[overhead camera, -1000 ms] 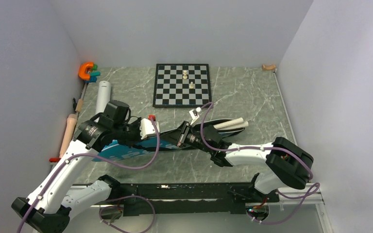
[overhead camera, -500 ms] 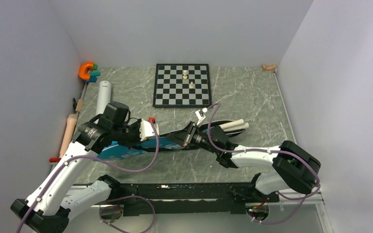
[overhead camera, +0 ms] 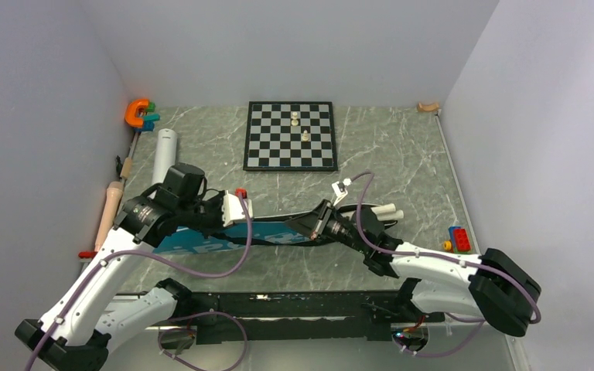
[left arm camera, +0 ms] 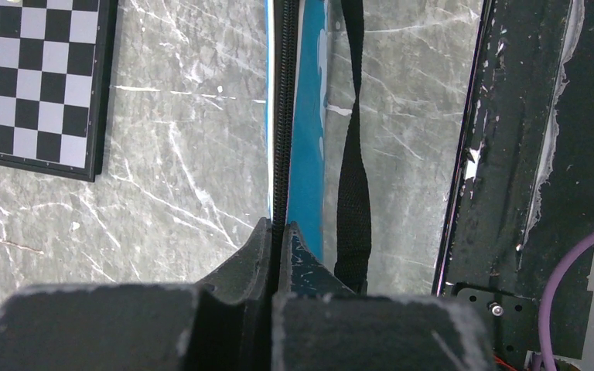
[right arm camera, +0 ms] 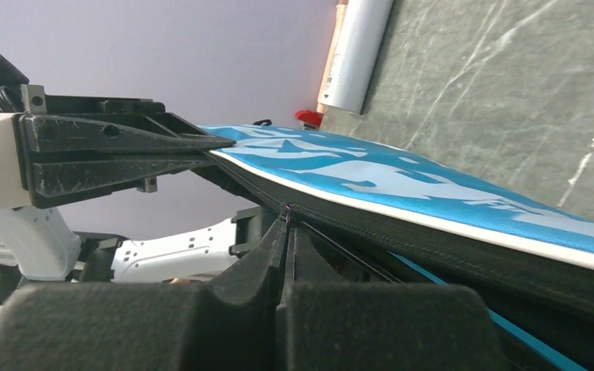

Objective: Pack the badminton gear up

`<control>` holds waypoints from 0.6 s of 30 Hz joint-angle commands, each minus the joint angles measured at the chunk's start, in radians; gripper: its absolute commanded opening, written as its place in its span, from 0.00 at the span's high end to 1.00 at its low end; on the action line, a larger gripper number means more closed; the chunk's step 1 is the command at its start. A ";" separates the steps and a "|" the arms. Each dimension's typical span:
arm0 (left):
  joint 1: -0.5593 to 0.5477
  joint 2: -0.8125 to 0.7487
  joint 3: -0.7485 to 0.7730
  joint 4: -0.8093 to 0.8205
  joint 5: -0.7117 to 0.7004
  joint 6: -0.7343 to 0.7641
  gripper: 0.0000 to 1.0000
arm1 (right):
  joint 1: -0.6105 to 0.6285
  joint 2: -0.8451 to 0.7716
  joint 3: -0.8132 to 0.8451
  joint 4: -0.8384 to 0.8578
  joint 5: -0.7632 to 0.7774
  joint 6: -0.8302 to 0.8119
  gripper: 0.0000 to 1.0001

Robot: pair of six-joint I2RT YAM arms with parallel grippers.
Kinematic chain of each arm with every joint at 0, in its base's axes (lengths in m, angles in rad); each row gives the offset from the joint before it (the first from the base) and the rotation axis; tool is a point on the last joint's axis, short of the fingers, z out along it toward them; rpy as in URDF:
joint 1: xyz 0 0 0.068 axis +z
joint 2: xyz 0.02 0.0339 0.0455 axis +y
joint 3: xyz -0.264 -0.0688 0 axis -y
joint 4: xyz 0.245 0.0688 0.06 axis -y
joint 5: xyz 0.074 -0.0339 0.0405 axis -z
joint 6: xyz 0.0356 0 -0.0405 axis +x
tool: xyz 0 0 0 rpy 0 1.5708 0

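The blue "SPORT" bag (overhead camera: 201, 244) lies across the near middle of the table, with its black strap (left arm camera: 353, 201) beside it. My left gripper (overhead camera: 257, 222) is shut on the bag's black zipper edge (left arm camera: 283, 116), as the left wrist view (left arm camera: 278, 228) shows. My right gripper (overhead camera: 309, 226) is shut on the zipper pull (right arm camera: 286, 210) at the bag's edge (right arm camera: 402, 174), further right. Two white racket handles (overhead camera: 385, 210) stick out of the bag's right end. The white tube (overhead camera: 163, 154) lies at the left. No shuttlecocks are in view.
A chessboard (overhead camera: 290, 135) with two pieces lies at the back middle. A tan rolling pin (overhead camera: 109, 212) lies along the left wall, with an orange clamp-like toy (overhead camera: 138, 113) in the back left corner. A red-and-blue block (overhead camera: 457, 238) sits at the right edge.
My right gripper has slid right along the bag's edge with the zipper pull. The racket handles shifted slightly right. The block at the right came into view. The left gripper stayed put.
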 commanded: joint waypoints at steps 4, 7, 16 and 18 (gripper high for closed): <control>0.000 -0.035 0.014 0.031 0.033 0.021 1.00 | -0.025 -0.138 -0.048 -0.064 0.058 -0.037 1.00; 0.000 -0.039 0.010 0.031 0.031 0.023 1.00 | -0.033 -0.201 -0.076 -0.122 0.070 -0.044 1.00; 0.000 -0.040 0.006 0.033 0.015 0.032 1.00 | -0.134 -0.521 -0.083 -0.550 0.138 -0.142 1.00; 0.002 -0.040 0.008 0.031 0.011 0.033 1.00 | -0.161 -0.578 -0.065 -0.648 0.147 -0.170 1.00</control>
